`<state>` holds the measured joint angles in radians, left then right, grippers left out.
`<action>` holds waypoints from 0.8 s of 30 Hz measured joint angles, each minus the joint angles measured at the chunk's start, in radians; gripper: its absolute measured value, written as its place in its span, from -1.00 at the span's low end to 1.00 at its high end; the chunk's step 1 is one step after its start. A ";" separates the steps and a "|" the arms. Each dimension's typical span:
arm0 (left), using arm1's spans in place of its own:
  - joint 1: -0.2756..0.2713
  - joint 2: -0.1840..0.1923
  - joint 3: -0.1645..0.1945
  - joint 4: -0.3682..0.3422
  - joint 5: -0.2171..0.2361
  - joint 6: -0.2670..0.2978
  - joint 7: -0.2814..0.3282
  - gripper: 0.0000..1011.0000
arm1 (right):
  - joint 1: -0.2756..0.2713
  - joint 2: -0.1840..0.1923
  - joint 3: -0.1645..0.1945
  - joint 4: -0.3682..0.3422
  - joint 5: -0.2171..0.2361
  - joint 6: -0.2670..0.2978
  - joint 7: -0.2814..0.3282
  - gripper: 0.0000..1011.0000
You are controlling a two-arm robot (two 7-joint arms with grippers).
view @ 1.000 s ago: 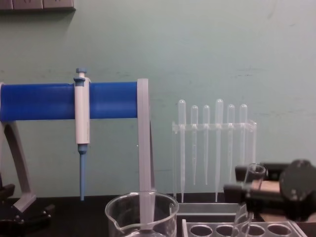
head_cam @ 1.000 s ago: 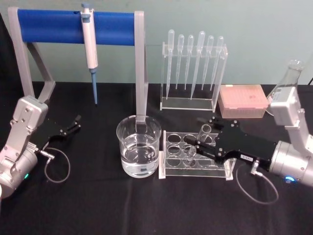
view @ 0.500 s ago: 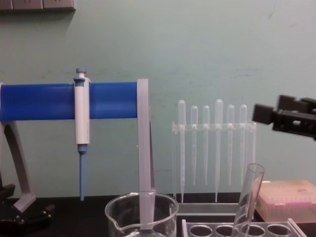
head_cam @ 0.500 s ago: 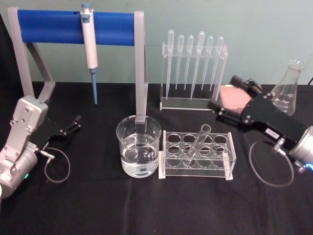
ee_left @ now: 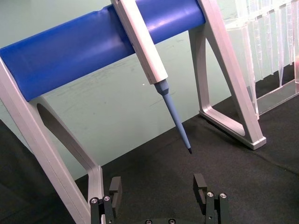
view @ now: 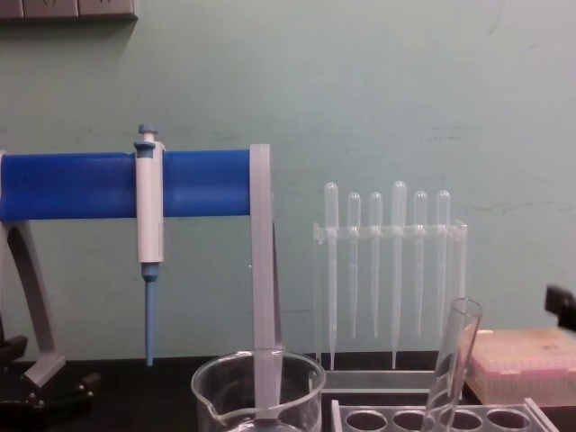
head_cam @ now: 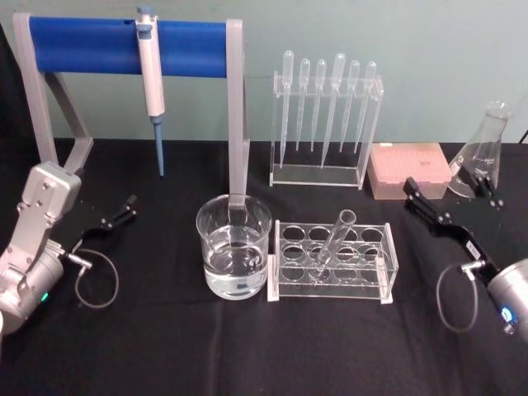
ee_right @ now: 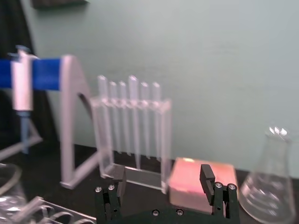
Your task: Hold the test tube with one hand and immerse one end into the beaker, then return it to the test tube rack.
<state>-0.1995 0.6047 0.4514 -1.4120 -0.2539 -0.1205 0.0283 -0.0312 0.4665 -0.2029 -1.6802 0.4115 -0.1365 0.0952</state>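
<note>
— Right gripper (head_cam: 452, 208): where is it, and is it carrying anything?

— Far off at the right side of the table, near the flask (head_cam: 481, 157) and the pink tip box (head_cam: 410, 171). Its jaws stand wide apart with nothing between them, as the right wrist view (ee_right: 164, 186) makes plain.

— A second ago it was at the rack, wasn't it?

— Yes. Then it was closed around the tube at the rack (head_cam: 330, 261); half a second ago it had let go and lifted up and back; now it has pulled away lower and farther right.

— So where is the tube?

— The tube (head_cam: 332, 242) leans in a rack hole, mouth up and tilted to the right, free of any gripper. From the chest view it (view: 453, 360) rises above the rack beside the beaker.

— And the beaker?

— The beaker (head_cam: 233, 246) sits just left of the rack, partly filled with clear liquid.

— What does that mean for the task?

— I judge the return step finished: tube back in the rack, gripper retreating. Nothing seems left but parking the arm.

— The left gripper?

— Left gripper (head_cam: 118, 214) is idle at the left side of the table, jaws open (ee_left: 159, 196), facing the pipettor (head_cam: 152, 82) on its stand.
</note>
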 joint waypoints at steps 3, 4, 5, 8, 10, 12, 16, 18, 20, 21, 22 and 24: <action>0.000 0.000 0.000 0.000 0.000 0.000 0.000 0.98 | -0.004 -0.027 -0.001 0.030 -0.034 -0.012 -0.033 0.98; 0.000 0.000 0.000 0.000 0.000 0.000 0.000 0.98 | -0.004 -0.030 -0.001 0.036 -0.041 -0.015 -0.036 0.98; 0.000 0.000 0.000 0.000 0.000 0.000 0.000 0.98 | -0.004 -0.037 -0.001 0.045 -0.050 -0.018 -0.039 0.98; 0.000 0.000 0.000 0.000 0.000 0.000 0.000 0.98 | -0.003 -0.041 0.001 0.056 -0.059 -0.026 -0.033 0.98; 0.000 0.000 0.000 0.000 0.000 0.000 0.000 0.98 | -0.003 -0.041 0.003 0.060 -0.060 -0.031 -0.023 0.98; 0.000 0.000 0.000 0.000 0.000 0.000 0.000 0.98 | -0.002 -0.040 0.003 0.060 -0.060 -0.031 -0.023 0.98; 0.000 0.000 0.000 0.000 0.000 0.000 0.000 0.98 | -0.002 -0.040 0.003 0.059 -0.060 -0.031 -0.024 0.98; 0.000 0.000 0.000 0.000 0.000 0.000 0.000 0.98 | -0.002 -0.040 0.003 0.058 -0.059 -0.031 -0.024 0.98; 0.000 0.000 0.000 0.000 0.000 0.000 0.000 0.98 | -0.002 -0.040 0.003 0.058 -0.059 -0.031 -0.024 0.98; 0.000 0.000 0.000 0.000 0.000 0.000 0.000 0.98 | -0.002 -0.040 0.002 0.058 -0.059 -0.031 -0.024 0.98; 0.000 0.000 0.000 0.000 0.000 0.000 0.000 0.98 | -0.002 -0.040 0.002 0.057 -0.059 -0.031 -0.024 0.98; 0.000 0.000 0.000 0.000 0.000 0.000 0.000 0.98 | -0.002 -0.040 0.002 0.057 -0.059 -0.030 -0.024 0.98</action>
<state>-0.1995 0.6046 0.4514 -1.4120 -0.2539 -0.1205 0.0283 -0.0328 0.4269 -0.2007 -1.6234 0.3529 -0.1670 0.0709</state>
